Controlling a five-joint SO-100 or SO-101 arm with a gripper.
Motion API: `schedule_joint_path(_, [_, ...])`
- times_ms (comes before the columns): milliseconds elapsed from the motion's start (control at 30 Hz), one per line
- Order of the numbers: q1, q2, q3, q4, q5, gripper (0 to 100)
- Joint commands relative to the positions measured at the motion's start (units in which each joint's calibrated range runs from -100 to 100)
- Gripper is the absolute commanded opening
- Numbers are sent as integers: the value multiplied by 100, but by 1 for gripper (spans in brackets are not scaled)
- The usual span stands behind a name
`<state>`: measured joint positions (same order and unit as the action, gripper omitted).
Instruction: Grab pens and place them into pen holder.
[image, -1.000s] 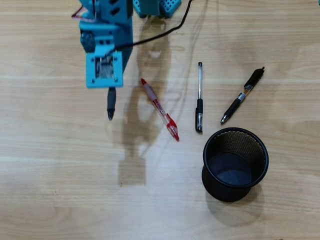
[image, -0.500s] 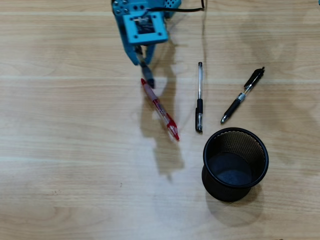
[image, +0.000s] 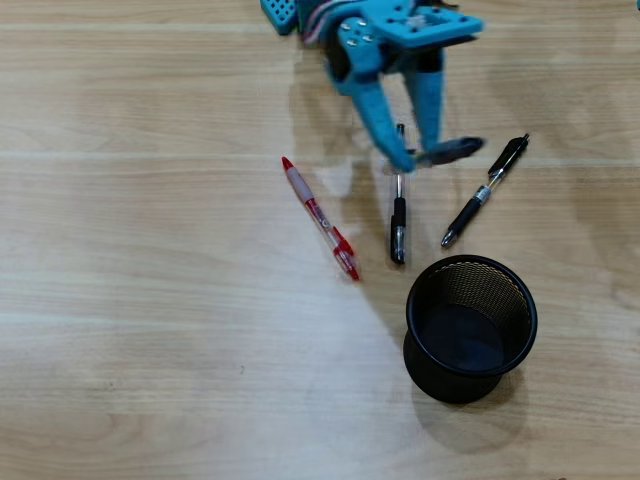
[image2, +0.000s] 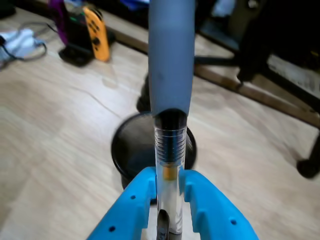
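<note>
grey pen (image2: 171, 130) pinched between the blue end effector (image: 422, 158) fingers, carried above the desk (image: 150, 330), likely bound for the black mesh cup (image: 470, 325) | red pen (image: 320, 217), capped pen (image: 398, 215), black pen (image: 484, 191) lie below, none blocking the cup

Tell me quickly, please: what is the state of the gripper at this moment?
Gripper: closed on the grey-black pen, carried in the air; the pen holder is empty.
</note>
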<state>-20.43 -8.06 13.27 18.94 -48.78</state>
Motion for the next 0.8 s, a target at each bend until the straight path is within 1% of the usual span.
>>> schedule_joint_path(0, [-231,365,-70,-1141,-220,3])
schedule_joint_path(33, [-285,499,-79,-1399,-281,3])
schedule_joint_path(67, [-367,751,-97,-1899,-321,3])
schedule_joint_path(133, [-394,978,-97,-2398,-321,3])
schedule_joint_path(367, [-340,1675,-160,-3741,-327,3])
schedule_joint_path(533, [-294,2204,-629,-3896,-332,3])
schedule_joint_path(667, [-240,2734,-935,-3896,-606,3])
schedule_joint_path(767, [-176,3187,-1115,-3896,-677,3])
